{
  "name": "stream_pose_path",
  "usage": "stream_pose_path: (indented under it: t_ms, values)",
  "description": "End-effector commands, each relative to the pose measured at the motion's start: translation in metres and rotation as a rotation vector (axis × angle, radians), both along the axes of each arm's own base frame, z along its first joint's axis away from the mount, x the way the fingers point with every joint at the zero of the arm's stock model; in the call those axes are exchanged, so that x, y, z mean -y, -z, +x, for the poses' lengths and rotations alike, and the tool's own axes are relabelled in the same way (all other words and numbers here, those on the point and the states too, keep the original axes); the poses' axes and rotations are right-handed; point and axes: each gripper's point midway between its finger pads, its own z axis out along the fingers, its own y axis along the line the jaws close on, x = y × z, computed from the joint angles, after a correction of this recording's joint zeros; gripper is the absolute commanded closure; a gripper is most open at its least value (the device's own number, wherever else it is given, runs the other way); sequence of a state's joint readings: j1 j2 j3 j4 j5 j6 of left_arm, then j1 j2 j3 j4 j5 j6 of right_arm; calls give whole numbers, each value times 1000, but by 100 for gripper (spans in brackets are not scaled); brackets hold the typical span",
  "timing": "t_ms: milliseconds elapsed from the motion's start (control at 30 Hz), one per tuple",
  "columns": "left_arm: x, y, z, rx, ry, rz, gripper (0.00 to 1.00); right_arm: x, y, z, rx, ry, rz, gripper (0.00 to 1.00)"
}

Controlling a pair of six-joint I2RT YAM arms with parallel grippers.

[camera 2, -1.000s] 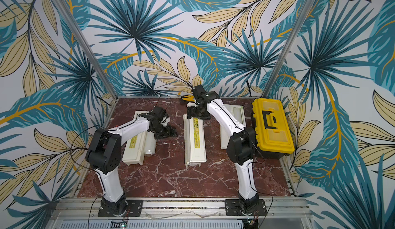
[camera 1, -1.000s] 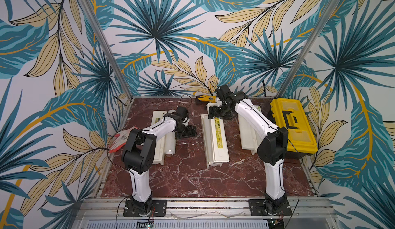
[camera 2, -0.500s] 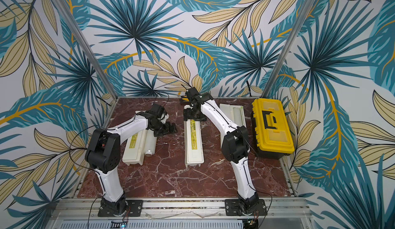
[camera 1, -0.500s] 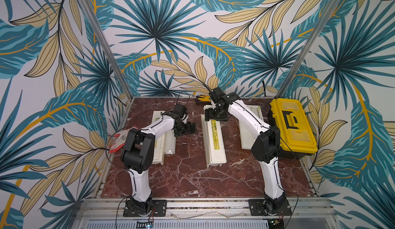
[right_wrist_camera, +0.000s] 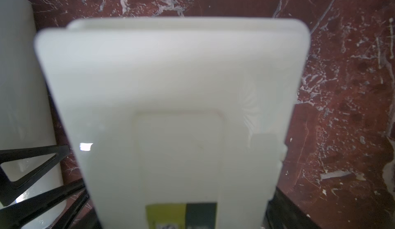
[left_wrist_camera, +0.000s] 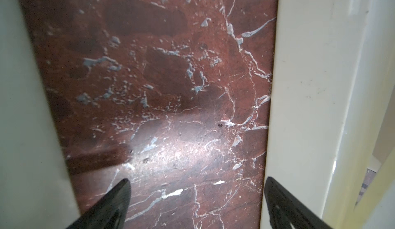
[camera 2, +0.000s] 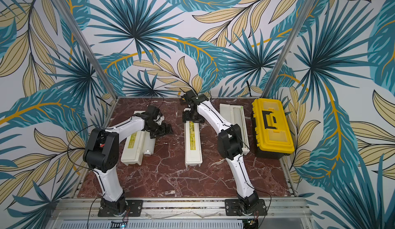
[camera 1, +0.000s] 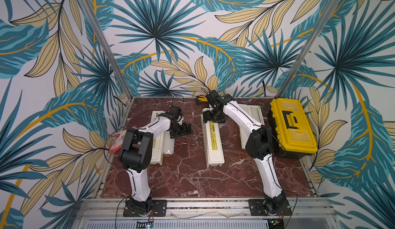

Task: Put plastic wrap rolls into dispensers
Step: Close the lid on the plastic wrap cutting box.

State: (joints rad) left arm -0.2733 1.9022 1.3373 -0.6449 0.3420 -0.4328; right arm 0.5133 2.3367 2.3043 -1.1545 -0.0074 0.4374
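Left gripper (left_wrist_camera: pixel 197 187) hangs with fingers spread wide over the red marble tabletop (left_wrist_camera: pixel 162 78), nothing in it. The translucent-white plastic wrap roll (camera 1: pixel 168 144) lies just beside it, against a long cream-white dispenser box (camera 1: pixel 157 154). Right gripper (camera 1: pixel 213 118) straddles the far end of the middle yellow-labelled cream dispenser (camera 1: pixel 214 151). Can't tell if it's actually squeezing.

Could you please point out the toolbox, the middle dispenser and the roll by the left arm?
Toolbox (camera 1: pixel 297 137): in a top view, lid beside the handle.
Middle dispenser (camera 1: pixel 214 138): in a top view, yellow label on the lid.
Roll (camera 2: pixel 150 143): in a top view, body near the core stub.
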Motion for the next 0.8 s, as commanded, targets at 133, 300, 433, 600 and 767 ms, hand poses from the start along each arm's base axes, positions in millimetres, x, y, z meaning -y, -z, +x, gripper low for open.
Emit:
stream_pose_path:
  t_ms: [133, 300, 433, 600, 767]
  values:
    - [-10, 13, -6, -23, 6, 2, 2, -9, 7, -3, -17, 13, -7, 19]
    - [-7, 12, -5, -24, 8, -12, 2, -7, 13, -2, -15, 25, -32, 9]
    - [-3, 14, -6, -34, 16, -29, 2, -7, 18, -1, -19, 34, -35, 1]
    - [5, 18, -9, -48, 34, -39, 2, -7, 12, 1, 1, 45, -34, 1]
    - [15, 20, -11, -53, 51, -47, 2, -4, 4, -2, 7, 45, -35, 1]
